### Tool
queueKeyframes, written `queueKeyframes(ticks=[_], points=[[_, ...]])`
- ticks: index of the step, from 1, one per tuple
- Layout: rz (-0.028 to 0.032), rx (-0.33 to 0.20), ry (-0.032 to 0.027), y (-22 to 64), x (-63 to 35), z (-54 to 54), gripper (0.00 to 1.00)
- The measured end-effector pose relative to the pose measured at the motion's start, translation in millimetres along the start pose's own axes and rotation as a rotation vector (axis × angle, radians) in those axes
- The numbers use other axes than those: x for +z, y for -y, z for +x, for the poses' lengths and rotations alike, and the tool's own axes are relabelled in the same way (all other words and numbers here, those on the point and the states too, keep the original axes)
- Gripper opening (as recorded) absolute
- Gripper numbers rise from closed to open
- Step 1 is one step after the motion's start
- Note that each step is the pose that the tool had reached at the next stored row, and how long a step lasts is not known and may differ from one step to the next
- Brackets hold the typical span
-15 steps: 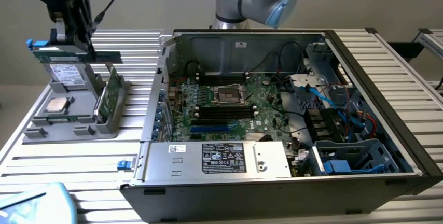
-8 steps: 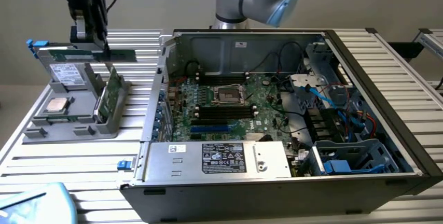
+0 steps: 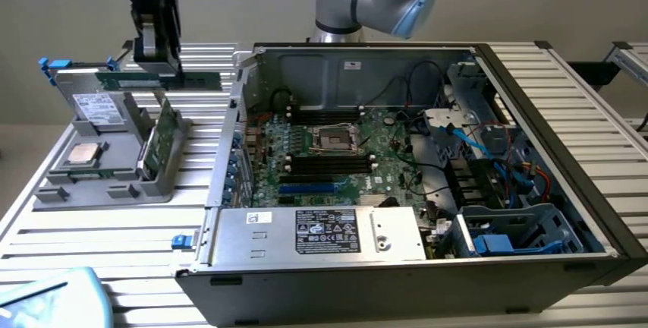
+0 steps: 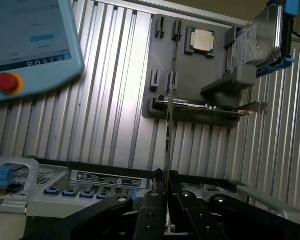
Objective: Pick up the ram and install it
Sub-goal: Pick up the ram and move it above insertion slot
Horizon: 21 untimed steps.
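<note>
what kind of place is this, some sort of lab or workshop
Probably a robotics lab bench set up for computer assembly. An open computer case lies on a slatted aluminium table, with a grey parts tray beside it, and the arm's claw holds the ram.

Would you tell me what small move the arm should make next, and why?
Probably carry it toward the exterior view's right: the gripper is shut on the ram, held above the grey tray, while the black motherboard slots sit inside the open case.
</note>
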<state>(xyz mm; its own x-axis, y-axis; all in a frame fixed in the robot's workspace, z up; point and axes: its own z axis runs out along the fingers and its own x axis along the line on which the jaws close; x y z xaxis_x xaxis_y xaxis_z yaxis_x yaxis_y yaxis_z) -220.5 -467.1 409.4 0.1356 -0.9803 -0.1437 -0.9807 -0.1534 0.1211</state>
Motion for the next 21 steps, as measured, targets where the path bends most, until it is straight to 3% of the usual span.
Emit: queueKeyframes(ticks=[8, 10, 13, 16, 18, 21], points=[[0.0114, -0.001, -0.0072, 18.3, -2.6, 2.5, 0.15], [0.0173, 0.000, -0.0186, 21.6, -3.1, 3.0, 0.15], [0.0343, 0.001, -0.0477, 24.2, -3.4, 3.4, 0.15], [0.0559, 0.001, -0.0740, 26.6, -3.7, 3.8, 0.15], [0.0691, 0.000, -0.0819, 29.6, -4.1, 4.3, 0.15], [0.0785, -0.001, -0.0838, 37.1, -5.3, 5.4, 0.15]])
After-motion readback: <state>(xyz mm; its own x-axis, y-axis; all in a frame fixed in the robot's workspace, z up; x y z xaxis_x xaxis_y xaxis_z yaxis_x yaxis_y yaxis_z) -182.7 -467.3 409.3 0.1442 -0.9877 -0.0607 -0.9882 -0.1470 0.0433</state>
